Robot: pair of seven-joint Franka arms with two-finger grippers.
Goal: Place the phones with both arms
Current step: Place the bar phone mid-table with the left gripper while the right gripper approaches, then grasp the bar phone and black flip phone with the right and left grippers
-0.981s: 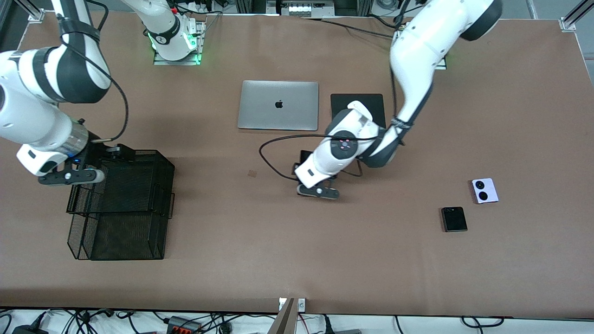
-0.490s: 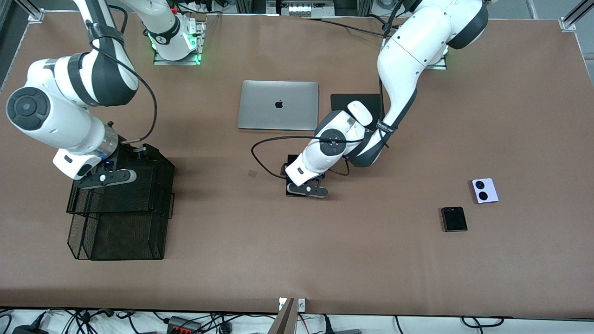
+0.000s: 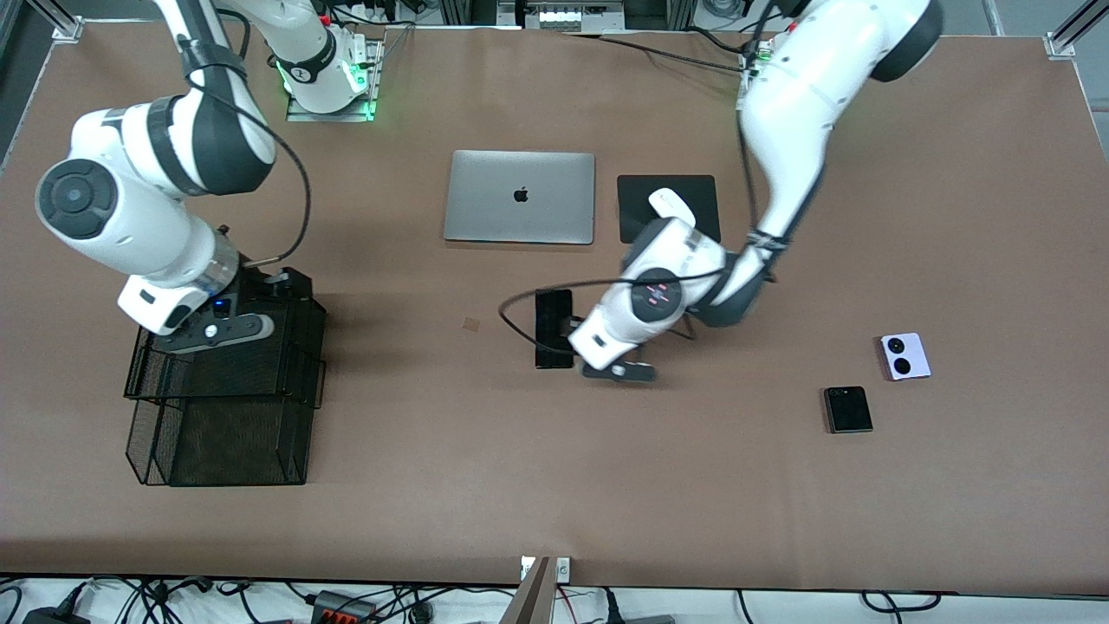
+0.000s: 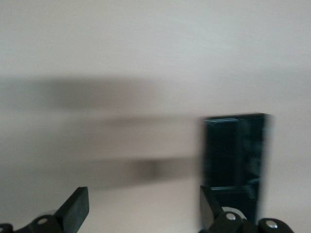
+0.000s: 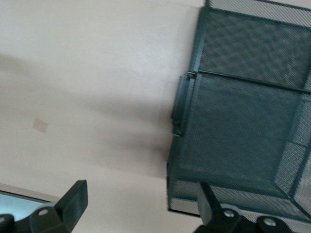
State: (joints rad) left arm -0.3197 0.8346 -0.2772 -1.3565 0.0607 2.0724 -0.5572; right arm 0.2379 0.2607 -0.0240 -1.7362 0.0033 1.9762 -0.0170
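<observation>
The left hand (image 3: 617, 366) hangs low at the frame's centre, its fingers (image 4: 75, 208) spread wide apart and grasping nothing. The long black phone (image 3: 554, 328) lies flat on the tabletop (image 3: 554, 485) just beside that hand, toward the right arm's end; in the left wrist view the same slab lies past one fingertip, free of the hand.

Lower in the frame's right part sit the other two phones: the black flip phone (image 3: 847, 410), and the lavender flip phone (image 3: 905, 356) a little higher and nearer the frame's right edge. Both lie well apart from either hand.

In the frame's left part the right hand (image 3: 212, 334) hovers over the black mesh tray (image 3: 225, 433), its fingers (image 5: 73, 201) likewise spread and empty. In the right wrist view no phone shows in the part of the tray that is seen.

My reading: the slab looks set down mid-table, perhaps for the right arm to collect and carry to the tray, though the target is a guess. All three phones seem yet to reach a final spot, so most of the task is left.

Upper centre, a silver laptop (image 3: 520, 197) and a white mouse (image 3: 671, 204) on a black pad (image 3: 702, 191) sit clear of the work.
</observation>
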